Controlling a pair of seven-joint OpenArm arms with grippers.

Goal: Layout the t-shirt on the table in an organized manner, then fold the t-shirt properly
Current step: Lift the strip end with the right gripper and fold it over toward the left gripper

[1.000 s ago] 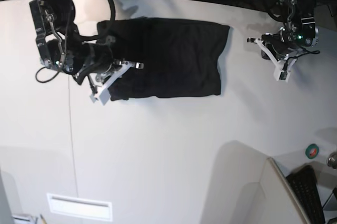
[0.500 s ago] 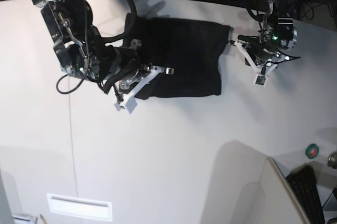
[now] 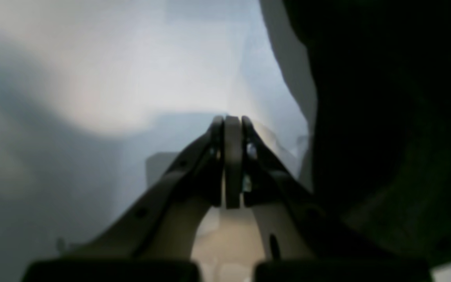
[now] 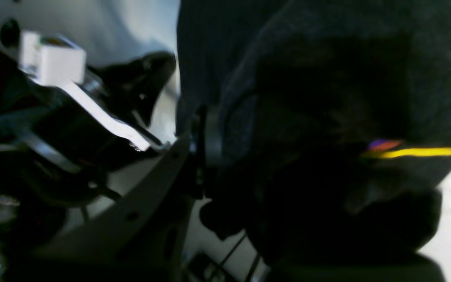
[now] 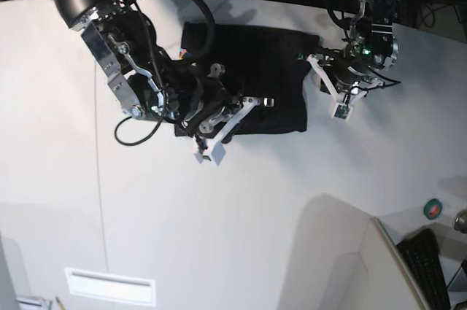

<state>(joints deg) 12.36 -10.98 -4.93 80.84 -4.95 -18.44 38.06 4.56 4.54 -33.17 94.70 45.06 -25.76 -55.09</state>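
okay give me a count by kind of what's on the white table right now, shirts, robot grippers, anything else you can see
Black t-shirt: 1
Grippers: 2, the right gripper shut on the t-shirt, the left gripper shut beside its edge
Small green and red round thing near the table edge: 1
Total: 4

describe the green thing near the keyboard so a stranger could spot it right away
Start at the big white table and go to its lower right corner in the base view, where a black keyboard pokes in. Just above the keyboard sits a small round green object with a red centre, the only green item there.
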